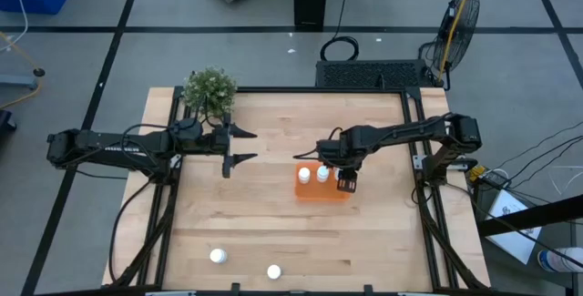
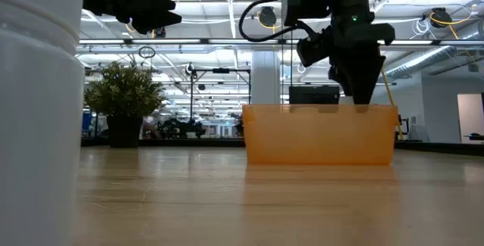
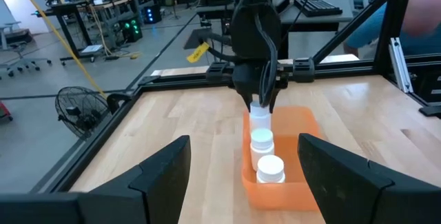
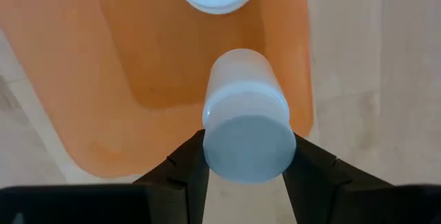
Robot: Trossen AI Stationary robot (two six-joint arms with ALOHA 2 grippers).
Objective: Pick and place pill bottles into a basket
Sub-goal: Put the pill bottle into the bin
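Note:
The orange basket [image 1: 314,192] lies at the table's middle with two white pill bottles [image 1: 303,175] [image 1: 322,175] standing in it. My right gripper [image 1: 346,185] is over the basket's right end, shut on a third bottle [image 4: 242,93]. Two more bottles [image 1: 217,256] [image 1: 273,271] stand on the table near its front edge; one of them fills the left of the low view [image 2: 38,110]. My left gripper [image 1: 248,147] hovers open and empty to the left of the basket, near the plant. My right gripper pinches the bottle's upper end [image 4: 248,148] between its two fingers [image 4: 185,169], one on each side. The fingers come from above, pointing down. The bottle is upright below them, over the basket's floor near its right wall [image 4: 303,79]; whether it stands on the floor I cannot tell.
A green potted plant [image 1: 210,91] stands at the table's far left corner, just behind my left gripper. Black frame rails [image 1: 414,123] run along the table's edges. Bare wood lies between the basket and the two front bottles.

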